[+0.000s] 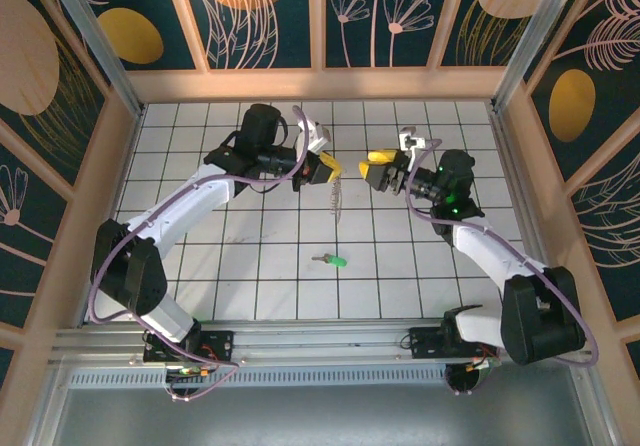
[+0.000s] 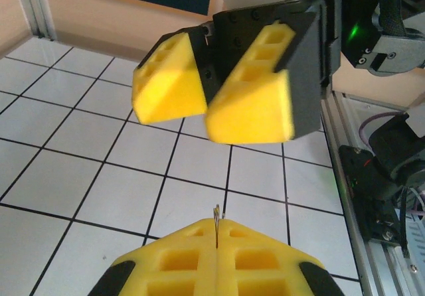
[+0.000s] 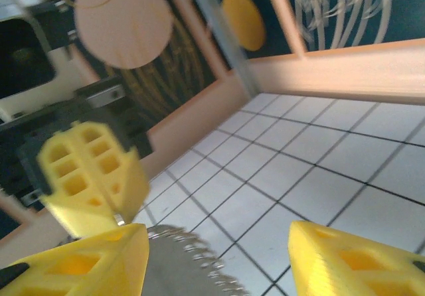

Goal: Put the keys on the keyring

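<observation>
On my left, left pincer (image 1: 328, 171) is clamped shut on the keyring (image 1: 337, 199), which dangles from the fingertips above the tiles, I'd guess to keep the loop reachable. Below it, green key (image 1: 335, 261) lies flat on the table (image 1: 200, 266), not yet threaded. Right pincer (image 1: 375, 169) faces the left one, jaws part open with nothing gripped. Likely staged to steady the loop.
</observation>
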Controlling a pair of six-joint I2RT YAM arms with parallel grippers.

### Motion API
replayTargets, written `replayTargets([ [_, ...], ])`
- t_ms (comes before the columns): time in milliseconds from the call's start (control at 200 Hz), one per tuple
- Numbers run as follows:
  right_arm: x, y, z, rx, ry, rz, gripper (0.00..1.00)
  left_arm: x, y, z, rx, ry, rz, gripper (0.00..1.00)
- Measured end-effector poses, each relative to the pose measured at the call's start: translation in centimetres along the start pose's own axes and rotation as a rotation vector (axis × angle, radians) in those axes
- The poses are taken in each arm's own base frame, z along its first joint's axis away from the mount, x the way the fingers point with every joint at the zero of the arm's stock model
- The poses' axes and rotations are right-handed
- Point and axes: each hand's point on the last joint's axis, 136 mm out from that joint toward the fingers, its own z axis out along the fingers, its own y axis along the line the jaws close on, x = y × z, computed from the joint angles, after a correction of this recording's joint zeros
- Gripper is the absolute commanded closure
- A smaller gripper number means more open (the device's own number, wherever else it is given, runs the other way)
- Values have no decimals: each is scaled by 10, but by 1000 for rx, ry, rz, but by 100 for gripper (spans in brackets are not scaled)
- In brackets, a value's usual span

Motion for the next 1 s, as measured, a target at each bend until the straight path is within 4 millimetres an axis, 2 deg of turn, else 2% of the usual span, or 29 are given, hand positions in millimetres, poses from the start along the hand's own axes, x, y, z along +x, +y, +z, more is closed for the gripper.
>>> replayTargets([
  [200,25,16,10,-136,99,28,46,2,-2,1,19,5,-2,100],
  [305,31,24,13,-177,125,33,48,3,-3,2,24,7,-5,100],
  [571,31,26,16,-197,133,33,50,4,-5,2,42,7,-11,100],
  [761,27,27,22,-209,131,26,57,4,-6,2,47,5,-11,100],
  [831,27,27,24,-215,131,25,63,4,-6,2,50,5,-12,100],
  [1001,27,33,26,-252,137,16,95,5,-4,3,44,8,-16,100],
])
